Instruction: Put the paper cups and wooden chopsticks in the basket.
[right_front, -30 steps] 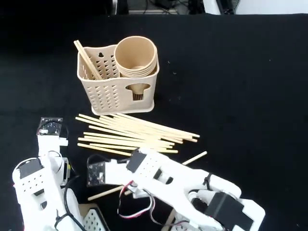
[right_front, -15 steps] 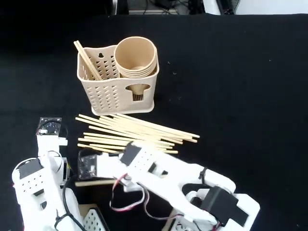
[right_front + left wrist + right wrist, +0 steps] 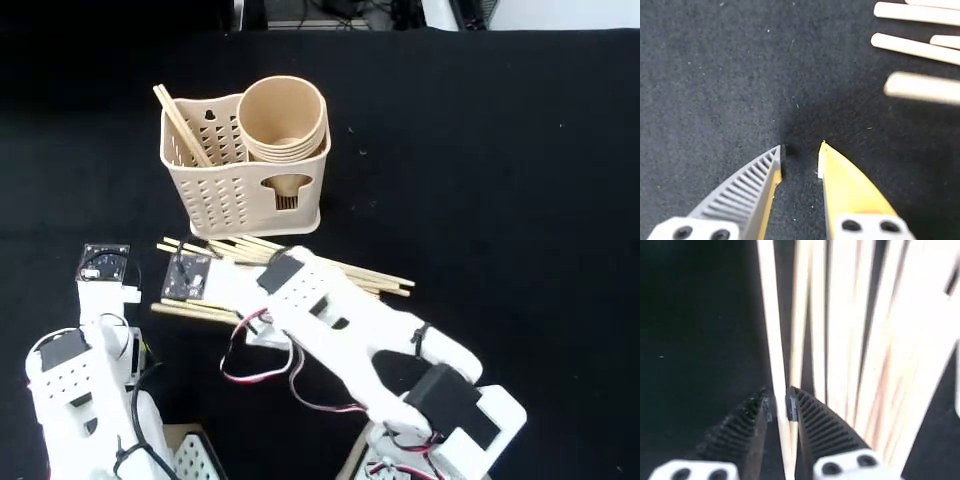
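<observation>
Tabletop view from above: we see a beige perforated basket [image 3: 235,190] standing on a black cloth [image 3: 500,180]. A stack of paper cups [image 3: 283,118] sits upright in one compartment of the basket. Two leaning chopsticks poke out of the compartment beside it.

Just in front of the basket, a loose pile of wooden chopsticks [image 3: 370,275] lies flat on the cloth. The right arm stretches across this pile. In its wrist view we see the right gripper [image 3: 777,396] clenched on a single chopstick [image 3: 769,315] at the edge of the pile, with bare cloth on the stick's other side.

The left arm sits farther from the basket than the pile does. The left gripper [image 3: 801,149] hangs low over bare cloth, its fingers slightly parted and grasping nothing, with a few chopstick ends lying near it.
</observation>
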